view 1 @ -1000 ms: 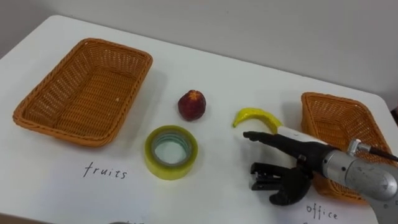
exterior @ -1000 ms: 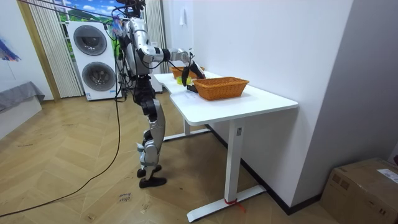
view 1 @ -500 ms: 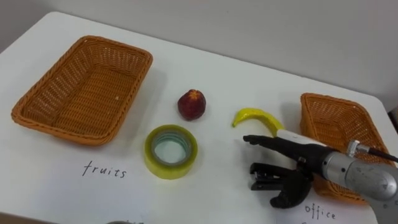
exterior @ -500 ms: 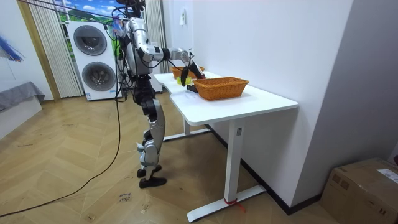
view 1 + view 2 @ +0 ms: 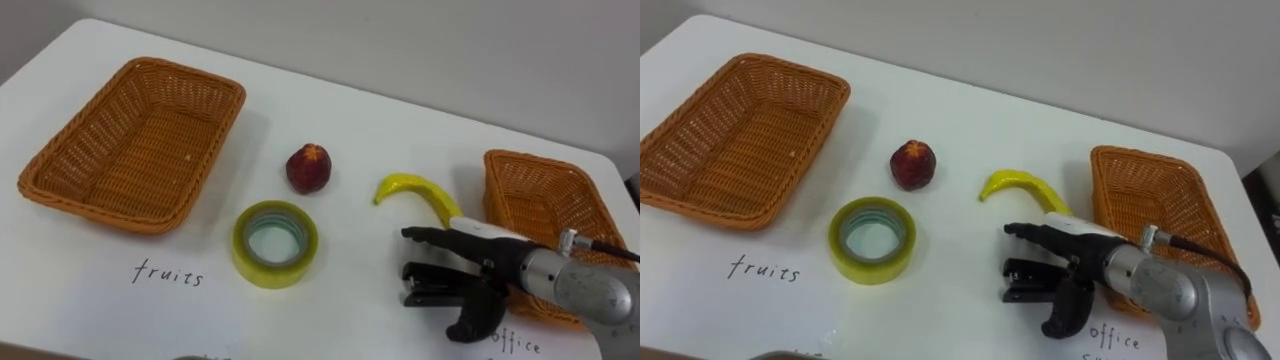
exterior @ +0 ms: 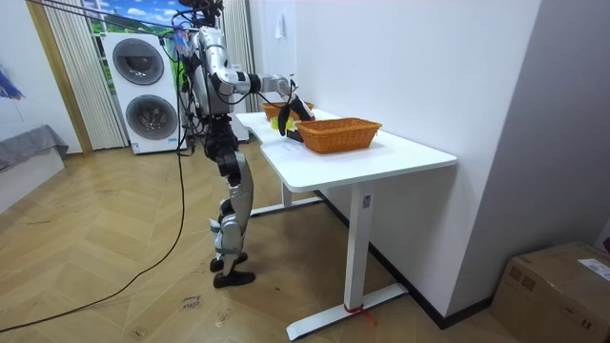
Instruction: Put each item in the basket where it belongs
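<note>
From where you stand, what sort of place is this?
Probably a home-like room, perhaps a laundry corner. It has two stacked washers, a parquet floor, and a white desk bearing wicker baskets.

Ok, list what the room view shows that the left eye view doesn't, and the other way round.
Room view: the robot standing on a wooden floor beside the white table, stacked washing machines behind it, and a cardboard box.
Left eye view: the red fruit, banana and tape roll lying between two wicker baskets, plus handwritten labels.
Both: table, baskets, and the right hand over the table, fingers straight.
</note>
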### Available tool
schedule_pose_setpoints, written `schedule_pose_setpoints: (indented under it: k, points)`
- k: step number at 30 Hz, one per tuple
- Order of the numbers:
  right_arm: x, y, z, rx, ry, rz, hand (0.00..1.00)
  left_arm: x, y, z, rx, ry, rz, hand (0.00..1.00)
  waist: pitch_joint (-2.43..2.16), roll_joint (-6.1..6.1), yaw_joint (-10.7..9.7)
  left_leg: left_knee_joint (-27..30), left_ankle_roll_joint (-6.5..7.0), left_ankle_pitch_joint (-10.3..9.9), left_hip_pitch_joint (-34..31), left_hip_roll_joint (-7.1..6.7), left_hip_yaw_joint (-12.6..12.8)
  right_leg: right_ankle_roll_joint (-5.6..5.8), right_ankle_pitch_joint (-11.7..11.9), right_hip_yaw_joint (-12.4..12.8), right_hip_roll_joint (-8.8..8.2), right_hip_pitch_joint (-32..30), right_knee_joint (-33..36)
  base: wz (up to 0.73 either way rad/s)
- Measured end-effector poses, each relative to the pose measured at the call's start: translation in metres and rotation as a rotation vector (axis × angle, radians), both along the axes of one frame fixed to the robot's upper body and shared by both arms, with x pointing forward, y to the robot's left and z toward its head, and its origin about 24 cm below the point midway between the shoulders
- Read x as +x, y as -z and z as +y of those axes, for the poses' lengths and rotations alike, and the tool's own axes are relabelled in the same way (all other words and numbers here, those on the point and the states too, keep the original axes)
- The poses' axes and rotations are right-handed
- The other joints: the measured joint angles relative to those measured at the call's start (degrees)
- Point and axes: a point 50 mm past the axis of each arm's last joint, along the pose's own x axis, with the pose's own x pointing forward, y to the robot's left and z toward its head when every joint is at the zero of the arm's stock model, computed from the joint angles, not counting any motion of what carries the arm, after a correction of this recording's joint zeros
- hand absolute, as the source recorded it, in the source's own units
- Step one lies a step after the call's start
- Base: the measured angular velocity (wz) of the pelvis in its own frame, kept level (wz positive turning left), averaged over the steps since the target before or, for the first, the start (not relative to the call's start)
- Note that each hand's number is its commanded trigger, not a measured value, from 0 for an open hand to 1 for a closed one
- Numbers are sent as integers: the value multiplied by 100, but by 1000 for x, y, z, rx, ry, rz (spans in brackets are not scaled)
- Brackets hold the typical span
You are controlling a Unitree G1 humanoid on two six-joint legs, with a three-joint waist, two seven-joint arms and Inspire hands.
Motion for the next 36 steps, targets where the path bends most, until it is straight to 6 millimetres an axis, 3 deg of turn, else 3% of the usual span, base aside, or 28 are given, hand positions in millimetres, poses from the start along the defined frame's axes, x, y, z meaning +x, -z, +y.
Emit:
schedule_pose_setpoints:
  k: [10,16,21,36]
  points:
    - [-5,6,0,-17,19,-9,0,4,0,0,4,-5,11,0,-21,43,91,3,2,1,7,0,6,0,5,4,-1,-3,5,0]
    - [-8,10,2,-27,43,-23,0,-2,2,-3,0,-14,32,0,-51,158,106,-5,5,3,57,0,7,5,16,27,2,10,5,0]
    - [-8,12,4,-37,55,-44,0,1,0,-5,13,6,17,0,-40,237,83,-10,11,13,109,-1,13,4,17,39,1,77,14,0]
    - [-8,16,3,-29,108,-73,0,1,0,-6,29,5,7,0,-40,243,88,-22,11,14,171,-2,11,3,18,39,3,107,15,0]
